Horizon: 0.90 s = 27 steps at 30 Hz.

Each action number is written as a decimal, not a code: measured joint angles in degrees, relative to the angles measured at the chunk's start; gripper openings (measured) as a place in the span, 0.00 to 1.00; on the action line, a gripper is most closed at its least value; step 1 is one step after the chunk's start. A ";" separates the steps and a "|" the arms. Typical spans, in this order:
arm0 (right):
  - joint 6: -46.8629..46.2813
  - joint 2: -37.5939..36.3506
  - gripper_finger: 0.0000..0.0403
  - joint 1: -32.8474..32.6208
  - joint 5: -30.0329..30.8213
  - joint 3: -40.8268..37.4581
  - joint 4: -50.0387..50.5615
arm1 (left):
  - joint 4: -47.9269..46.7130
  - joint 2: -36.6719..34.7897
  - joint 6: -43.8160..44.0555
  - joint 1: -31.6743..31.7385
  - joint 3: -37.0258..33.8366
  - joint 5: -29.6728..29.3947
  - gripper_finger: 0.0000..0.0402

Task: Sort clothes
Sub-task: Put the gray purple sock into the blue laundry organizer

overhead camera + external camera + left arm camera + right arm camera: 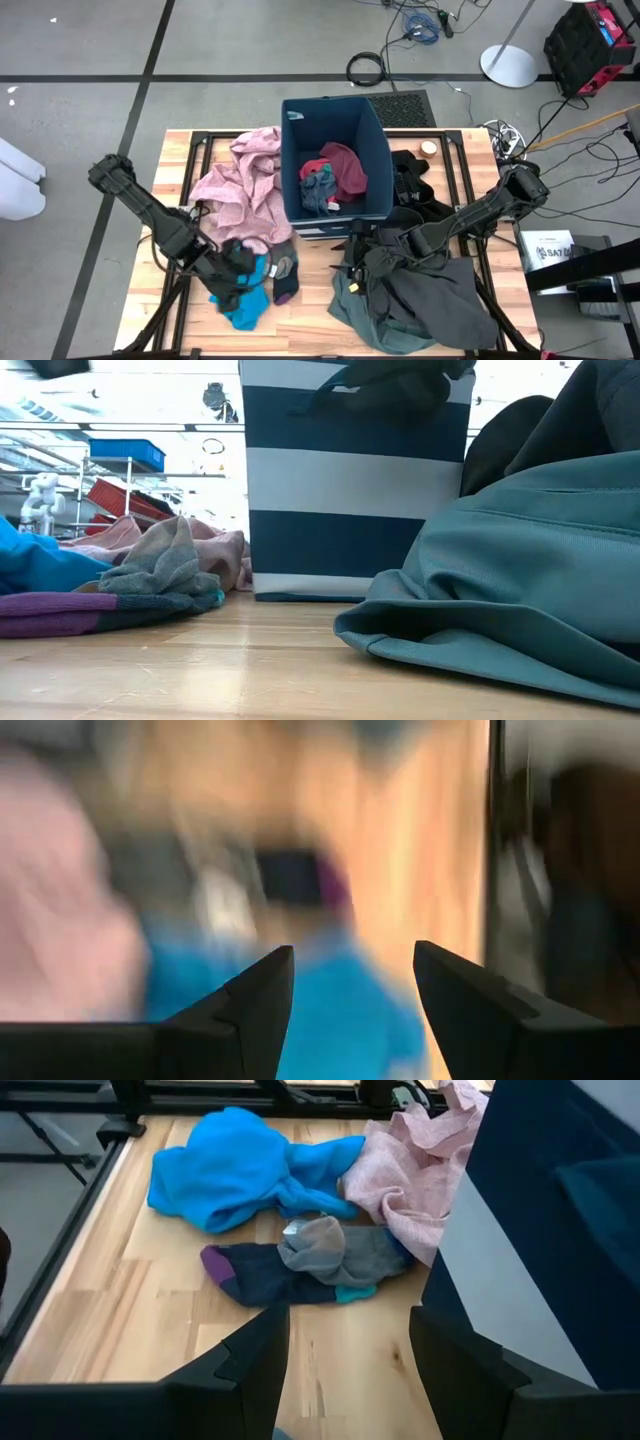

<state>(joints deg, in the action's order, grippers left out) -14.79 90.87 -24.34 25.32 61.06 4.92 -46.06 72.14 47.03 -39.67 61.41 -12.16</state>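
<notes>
The wooden table [300,325] carries a navy bin [372,150] at its far middle. Left of it lies a pink garment [240,190], with a bright-blue piece [248,305] and socks [284,275] nearer. A grey-green garment [420,305] spreads near right.

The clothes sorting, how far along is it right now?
Partly done: a red garment and a grey-blue piece already lie in the navy-blue rectangular bin. In hand: the left gripper, fingers open, is over the bright-blue fabric piece; the right gripper, also open, holds nothing. Left on the table: the dusty-pink garment, the socks, the grey-green garment and the black clothes.
</notes>
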 joint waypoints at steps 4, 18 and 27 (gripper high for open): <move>0.38 0.00 0.49 0.31 -0.16 0.00 -0.08 | 11.16 2.46 -9.53 1.06 -0.88 -12.38 0.54; 0.95 0.76 0.49 1.10 -1.80 -0.02 -0.70 | 11.78 14.84 -8.39 9.90 -3.02 -11.99 0.54; -6.42 0.76 0.49 0.30 -3.13 -0.02 -0.30 | 6.52 14.86 -14.73 11.02 -3.02 -9.31 0.54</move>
<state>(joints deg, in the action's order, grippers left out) -21.21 91.64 -24.04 22.19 61.04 4.63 -39.53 87.00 32.30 -28.66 58.39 -21.48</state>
